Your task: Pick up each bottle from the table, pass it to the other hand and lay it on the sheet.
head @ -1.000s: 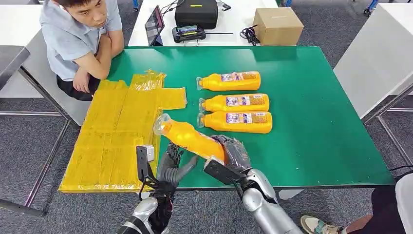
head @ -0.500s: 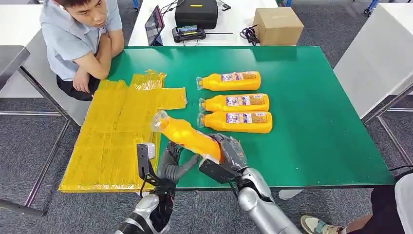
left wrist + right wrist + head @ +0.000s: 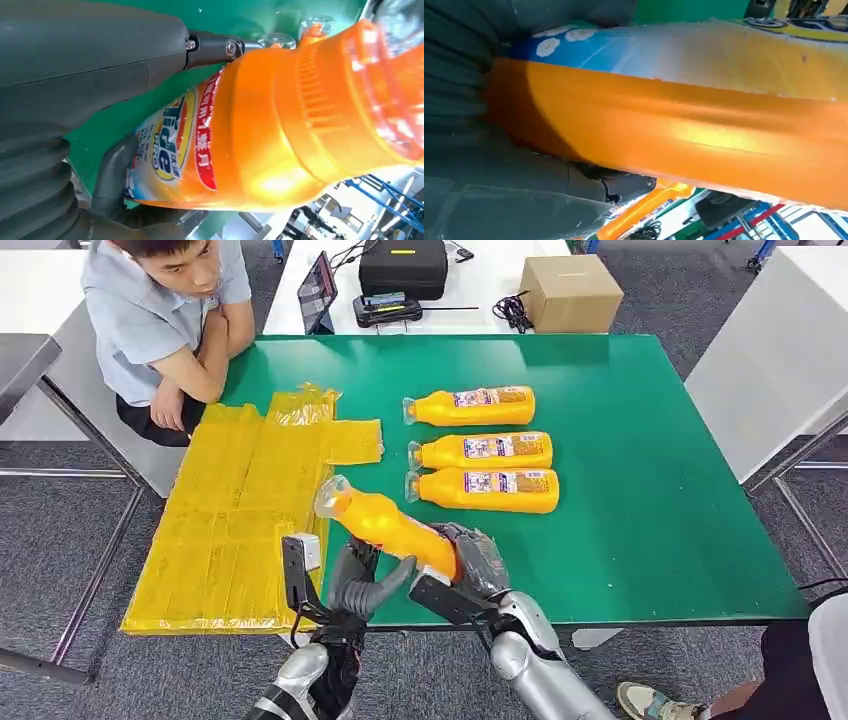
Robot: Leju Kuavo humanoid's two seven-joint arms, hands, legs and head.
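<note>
There are four orange bottles in all. Three bottles lie on the green table (image 3: 650,490) in a row, side by side, near its middle: the far bottle (image 3: 470,407), the middle bottle (image 3: 481,451) and the near bottle (image 3: 483,490). The fourth bottle (image 3: 390,525) is above the table's near edge, between the two robot hands, the left hand (image 3: 358,580) and the right hand (image 3: 472,555). One yellow sheet (image 3: 250,510) covers the left edge of the table. One person (image 3: 165,320) sits at the far left corner.
</note>
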